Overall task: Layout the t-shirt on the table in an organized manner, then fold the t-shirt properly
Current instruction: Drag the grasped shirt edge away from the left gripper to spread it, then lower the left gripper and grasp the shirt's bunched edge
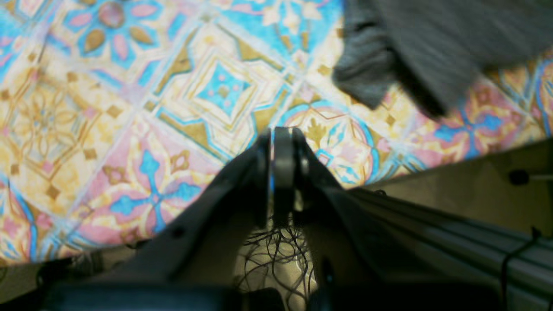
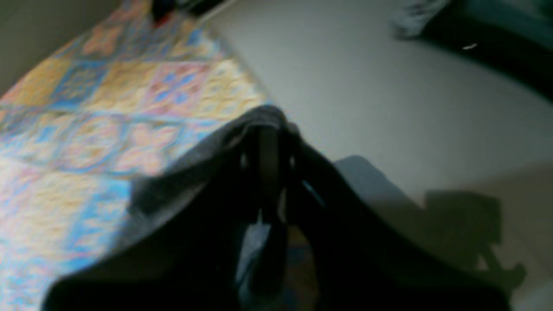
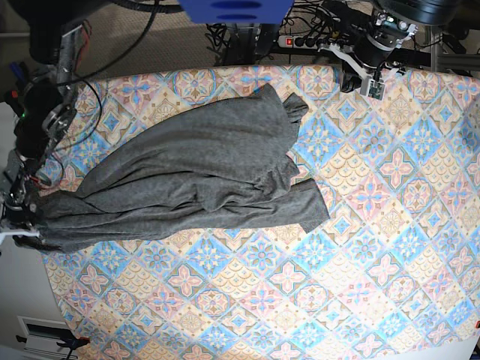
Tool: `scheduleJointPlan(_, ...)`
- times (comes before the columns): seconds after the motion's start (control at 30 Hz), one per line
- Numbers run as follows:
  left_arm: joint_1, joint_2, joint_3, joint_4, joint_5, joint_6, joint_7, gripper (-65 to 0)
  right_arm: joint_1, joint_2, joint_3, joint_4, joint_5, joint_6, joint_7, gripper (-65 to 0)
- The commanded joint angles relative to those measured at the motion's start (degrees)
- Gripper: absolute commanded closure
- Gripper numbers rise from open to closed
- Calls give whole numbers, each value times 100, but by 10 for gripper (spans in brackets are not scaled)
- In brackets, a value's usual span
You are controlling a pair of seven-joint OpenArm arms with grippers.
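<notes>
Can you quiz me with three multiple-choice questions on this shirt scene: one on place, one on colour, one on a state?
1. Where on the table does the t-shirt lie in the base view?
A. left half
B. right half
C. on the floor

2. What colour is the shirt?
A. red
B. dark grey
C. white

3. What is the right gripper doing?
A. open above the cloth
B. shut on the shirt
C. out of view

Answers: 1 A, it spreads towards the left edge; 2 B, plain grey cloth; 3 B, grey cloth bunches around its closed jaws.
</notes>
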Motion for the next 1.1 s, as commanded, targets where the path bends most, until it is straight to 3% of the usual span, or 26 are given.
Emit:
scheduleJointPlan(0.0,57,72,-6,90,69,-29,-118,0,215,166,-1,-15,25,6,225,0)
scheduleJointPlan(0.33,75,1154,-6,90,1502,-29,-127,0,461,193,-1,-200,25,-3,313,-1)
scheduleJointPlan(0.5,75,1593,-6,90,2083,-38,-127,0,435,184,-1,-191,16,6,330,-379)
scheduleJointPlan(0.57,57,1751,-6,90,2206,-38,-127,0,294,184,-10,-182,16,23,330,-445)
scheduleJointPlan(0.7,40,2033,161,90,2619,-47,-127,-3,-84,184,17,-41,16,23,330,-427)
scheduleJointPlan(0.87,-251,2050,899,90,3252,-47,-135,-3,-286,158,17,1427,16,32,304,-367)
scheduleJointPlan(0.97,-549,2068,1242,90,3454,-47,-135,-8,-1042,149,25,2051,25,32,313,-351)
scheduleJointPlan(1.07,-813,2085,1374,90,3428,-38,-118,-76,-1446,-1,25,2781,43,32,286,-353)
